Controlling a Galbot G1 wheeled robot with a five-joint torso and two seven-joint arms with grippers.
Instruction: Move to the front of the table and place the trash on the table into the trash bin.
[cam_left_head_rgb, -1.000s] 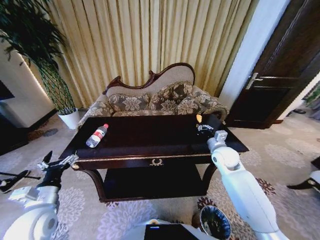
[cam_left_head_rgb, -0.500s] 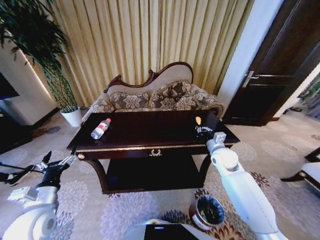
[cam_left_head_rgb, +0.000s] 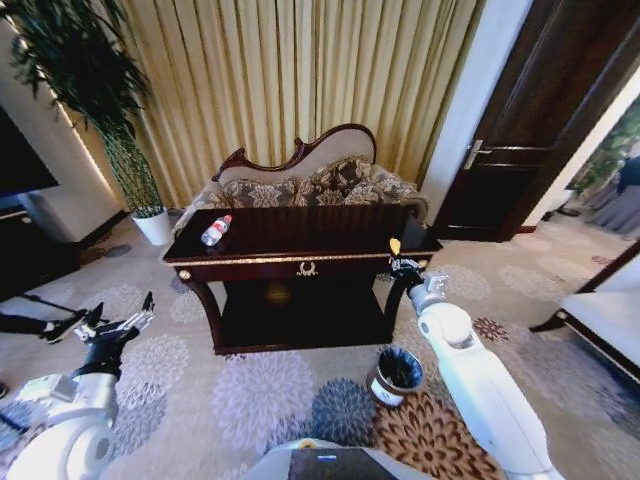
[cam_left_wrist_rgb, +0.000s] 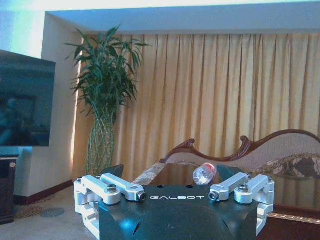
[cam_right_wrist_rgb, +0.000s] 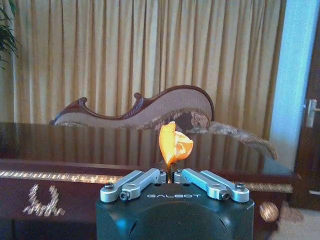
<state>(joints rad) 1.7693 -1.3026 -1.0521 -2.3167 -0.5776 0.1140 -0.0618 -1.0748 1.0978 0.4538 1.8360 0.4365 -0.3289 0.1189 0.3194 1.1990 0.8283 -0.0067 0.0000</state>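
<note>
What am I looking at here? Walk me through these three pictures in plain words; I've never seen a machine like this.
This is a wheeled robot with two white arms, each ending in a two-fingered claw. The wide picture comes from a camera on its head, looking down and forward. The other two come from cameras on its wrists, each looking out over that arm's own claw.

In front stands a dark glossy table with gold trim, and a carved sofa behind it. A clear plastic bottle with a red cap lies on the table's left end. A small trash bin with a black liner sits on the carpet, before the table's right end.

The right claw is shut on a crumpled orange scrap, near the table's right corner. The left claw is open, holds nothing and is held level, higher than the table top.
</note>
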